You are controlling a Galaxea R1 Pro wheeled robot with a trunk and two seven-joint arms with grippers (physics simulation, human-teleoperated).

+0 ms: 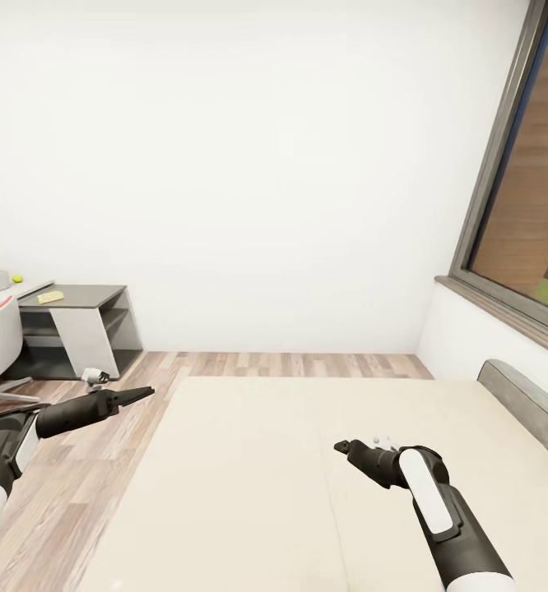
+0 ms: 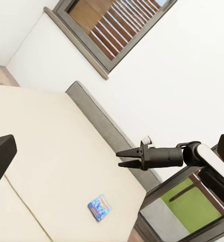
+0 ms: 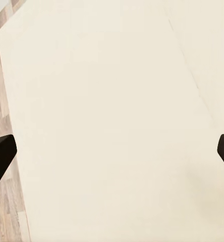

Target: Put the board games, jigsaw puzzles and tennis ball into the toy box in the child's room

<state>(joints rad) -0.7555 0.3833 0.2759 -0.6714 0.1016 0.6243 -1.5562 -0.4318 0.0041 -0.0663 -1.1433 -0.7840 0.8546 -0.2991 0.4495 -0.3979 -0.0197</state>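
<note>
Ahead in the head view, hovering over the beige bed [image 1: 249,460]: left gripper [image 1: 139,394] with fingers open above the wood floor [image 1: 76,485], right gripper [image 1: 341,446] above the mattress, spread impossible to tell there; far left, tennis ball [image 1: 16,279] and a yellow flat item [image 1: 51,297] lying on the table [image 1: 89,293]. Next, looking along the left wrist: blue board game [image 2: 100,206] lying flat near the mattress edge, right gripper [image 2: 120,158] hanging with fingers slightly parted. Lastly, looking along the right wrist: dark fingertips [image 3: 1,154] standing wide apart over bare mattress, holding nothing.

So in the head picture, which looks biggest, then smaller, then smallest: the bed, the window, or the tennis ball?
1. The bed looks largest, spreading across the lower picture.
2. The window comes next, though only part of it shows at the right edge.
3. The tennis ball looks tiniest, a far-off yellow-green dot on the table.
</note>
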